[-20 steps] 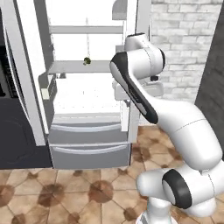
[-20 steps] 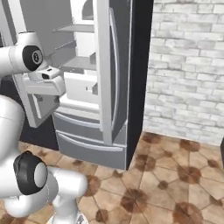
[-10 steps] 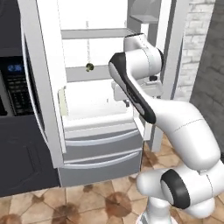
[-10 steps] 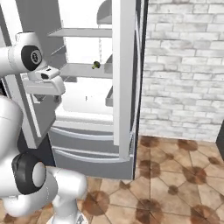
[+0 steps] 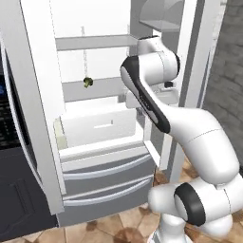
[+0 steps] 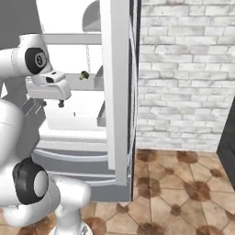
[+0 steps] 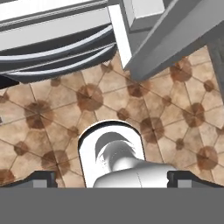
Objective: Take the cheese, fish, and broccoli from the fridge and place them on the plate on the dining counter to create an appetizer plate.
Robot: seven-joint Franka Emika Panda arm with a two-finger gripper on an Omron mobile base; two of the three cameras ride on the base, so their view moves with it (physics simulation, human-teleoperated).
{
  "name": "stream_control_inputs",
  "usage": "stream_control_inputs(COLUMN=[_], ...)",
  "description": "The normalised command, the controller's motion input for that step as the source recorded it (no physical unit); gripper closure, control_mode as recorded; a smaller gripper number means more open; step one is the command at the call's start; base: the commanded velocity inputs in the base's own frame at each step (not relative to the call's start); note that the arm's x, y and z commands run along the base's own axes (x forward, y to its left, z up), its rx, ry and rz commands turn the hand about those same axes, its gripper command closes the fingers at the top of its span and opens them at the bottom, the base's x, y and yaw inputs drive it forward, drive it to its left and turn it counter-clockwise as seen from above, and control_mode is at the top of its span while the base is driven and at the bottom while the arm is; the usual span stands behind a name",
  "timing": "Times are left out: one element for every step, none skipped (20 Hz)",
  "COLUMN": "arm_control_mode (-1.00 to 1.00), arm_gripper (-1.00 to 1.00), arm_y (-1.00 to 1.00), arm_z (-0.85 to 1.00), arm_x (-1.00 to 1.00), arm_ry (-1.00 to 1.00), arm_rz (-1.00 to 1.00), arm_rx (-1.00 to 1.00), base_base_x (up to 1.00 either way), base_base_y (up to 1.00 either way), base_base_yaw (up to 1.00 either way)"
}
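With our two-finger gripper (image 6: 60, 103) hanging wide and empty, aimed floorward, we risk clipping the tall white-grey fridge (image 5: 95, 128) shelf reaching the small dark-green broccoli floret (image 5: 88, 82) at upper left.

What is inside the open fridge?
The broccoli sits on a middle shelf of the fridge, above a white drawer. The arm covers the right side.
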Motion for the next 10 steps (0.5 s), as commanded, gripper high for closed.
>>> stream_control_inputs(arm_control_mode=[1.0,1.0,1.0,1.0,1.0,1.0,1.0,1.0,1.0,1.0], arm_gripper=[-1.0,-1.0,-1.0,-1.0,-1.0,-1.0,-1.0,-1.0,-1.0,-1.0], arm_y=[0.0,0.0,0.0,0.0,0.0,0.0,0.0,0.0,0.0,0.0], arm_z=[0.0,0.0,0.0,0.0,0.0,0.0,0.0,0.0,0.0,0.0], arm_x=[0.0,0.0,0.0,0.0,0.0,0.0,0.0,0.0,0.0,0.0], arm_ry=[0.0,0.0,0.0,0.0,0.0,0.0,0.0,0.0,0.0,0.0], arm_rz=[0.0,0.0,0.0,0.0,0.0,0.0,0.0,0.0,0.0,0.0], arm_rx=[0.0,0.0,0.0,0.0,0.0,0.0,0.0,0.0,0.0,0.0], base_base_x=[0.54,0.51,0.45,0.39,0.4,0.41,0.47,0.52,0.61,0.7], base_base_y=[0.59,0.64,0.61,0.54,0.46,0.43,0.41,0.36,0.34,0.27], base_base_yaw=[-0.14,-0.14,-0.13,-0.13,-0.13,-0.12,-0.11,-0.1,-0.09,-0.08])
